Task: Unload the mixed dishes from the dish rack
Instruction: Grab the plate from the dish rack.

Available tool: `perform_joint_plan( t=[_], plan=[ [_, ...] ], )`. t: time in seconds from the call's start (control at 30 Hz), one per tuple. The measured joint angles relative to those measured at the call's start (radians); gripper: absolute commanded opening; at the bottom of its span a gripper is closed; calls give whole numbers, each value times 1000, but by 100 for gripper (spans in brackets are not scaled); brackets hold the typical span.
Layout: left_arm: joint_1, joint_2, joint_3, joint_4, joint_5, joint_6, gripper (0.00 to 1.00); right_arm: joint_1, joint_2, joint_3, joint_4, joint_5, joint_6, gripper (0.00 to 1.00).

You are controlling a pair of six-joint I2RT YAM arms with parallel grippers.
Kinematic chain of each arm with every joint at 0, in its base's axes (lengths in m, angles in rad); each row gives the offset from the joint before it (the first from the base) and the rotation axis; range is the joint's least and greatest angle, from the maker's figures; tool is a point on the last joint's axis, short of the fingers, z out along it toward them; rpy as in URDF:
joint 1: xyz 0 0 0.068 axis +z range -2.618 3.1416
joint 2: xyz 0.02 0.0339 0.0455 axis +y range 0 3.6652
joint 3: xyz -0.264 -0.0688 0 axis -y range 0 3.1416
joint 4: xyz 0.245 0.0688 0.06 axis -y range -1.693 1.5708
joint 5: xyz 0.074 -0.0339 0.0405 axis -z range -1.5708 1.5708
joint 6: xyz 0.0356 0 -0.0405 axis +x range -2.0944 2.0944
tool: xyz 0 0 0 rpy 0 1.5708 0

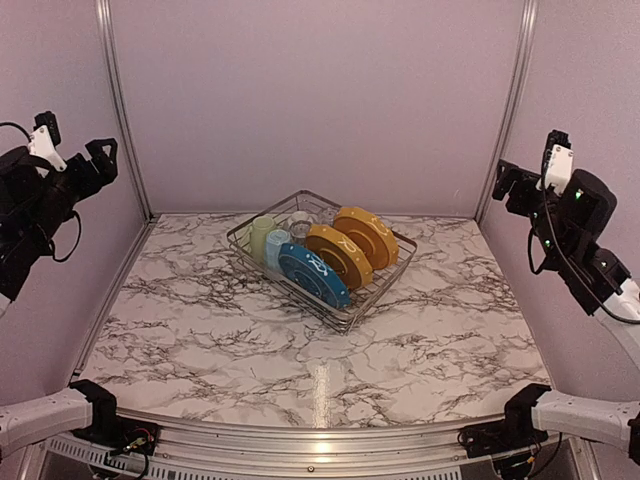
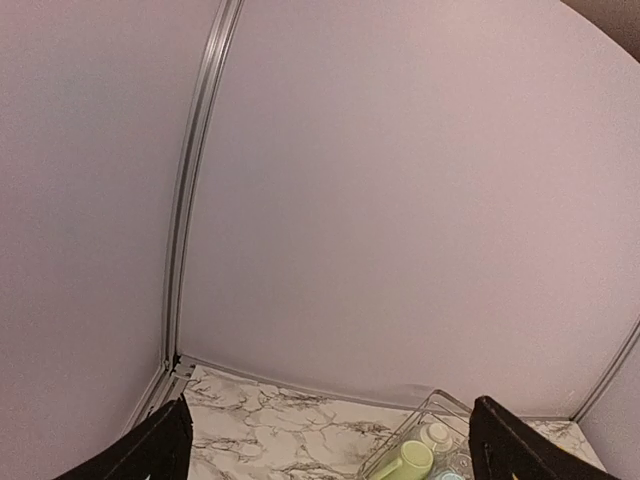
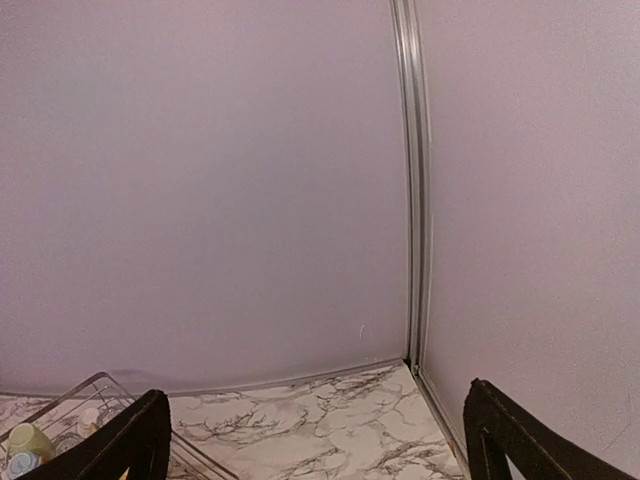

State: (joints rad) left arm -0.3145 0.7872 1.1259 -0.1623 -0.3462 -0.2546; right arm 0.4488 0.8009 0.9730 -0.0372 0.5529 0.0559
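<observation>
The silver wire dish rack [image 1: 347, 321] stands at the middle back of the marble table. In it a blue plate [image 1: 313, 273] and two yellow-orange plates [image 1: 338, 253] [image 1: 367, 236] stand on edge. Behind them are a pale green cup [image 1: 262, 236], a light blue mug [image 1: 277, 247] and a clear glass [image 1: 300, 223]. The bowl is not clear to see. My left gripper [image 1: 80, 155] is open and empty, raised high at the far left. My right gripper [image 1: 522, 175] is open and empty, raised high at the far right. The left wrist view shows the rack corner [image 2: 424, 409] with the green cup [image 2: 412, 460].
Lilac walls with metal corner posts [image 1: 119, 105] close in the back and both sides. The marble tabletop [image 1: 300, 370] spreads round the rack. The right wrist view shows the back right corner [image 3: 412, 362] and the rack's edge [image 3: 88, 386].
</observation>
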Motion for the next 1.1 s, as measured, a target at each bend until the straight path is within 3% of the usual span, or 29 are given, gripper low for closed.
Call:
perform_joint_plan(
  t=[0.27,0.6,0.87,1.1],
  plan=[
    [93,77,-70,39,107,1,99,-130,55,-29,-62,-2,45,98],
    [133,97,-130,65,217,1,99,-186,22,-74,-104,-92,71,98],
    [139,121,-135,87,283,-8,99,-198,-13,-132,-103,-350,63,98],
    [138,206,-134,86,356,-26,99,-168,131,-109,-117,-600,35,98]
  ],
)
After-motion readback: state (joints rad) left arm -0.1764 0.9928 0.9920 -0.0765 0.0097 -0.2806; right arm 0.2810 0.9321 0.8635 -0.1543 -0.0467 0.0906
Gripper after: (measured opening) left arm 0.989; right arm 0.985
